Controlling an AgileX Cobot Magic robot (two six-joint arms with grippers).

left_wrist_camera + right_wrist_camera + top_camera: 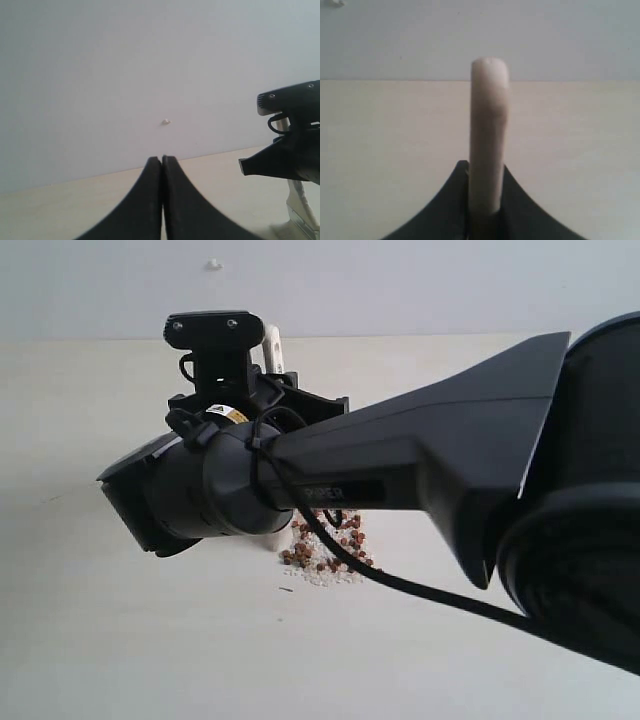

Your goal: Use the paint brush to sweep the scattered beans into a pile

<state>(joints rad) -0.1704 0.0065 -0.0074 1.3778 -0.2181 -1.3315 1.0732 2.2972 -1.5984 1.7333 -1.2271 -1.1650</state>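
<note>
Black right arm [430, 470] fills the foreground. Ahead, the right claw [484, 172] clenches the brush [489, 120] by its wooden handle, likely light and stiff, a sound hold. Beyond, beans [330, 545] lie clustered on the tabletop [120, 640]; they probably roll easily. Empty, the left claw [161, 167] is pressed closed.

in the exterior view the right arm [400, 470] covers nearly all of the paint brush [271, 346]. only its tip pokes out at twelve o'clock from the wrist, and the bristle ends show below the arm. the pile [330, 550] shows only at the arm's six o'clock, the rest covered. in the left wrist view the ferrule [300, 212] is cut off by the picture's edge. in the right wrist view the handle [489, 125] is blurred, its lower part sunk between the fingers of the right gripper [485, 167].
</note>
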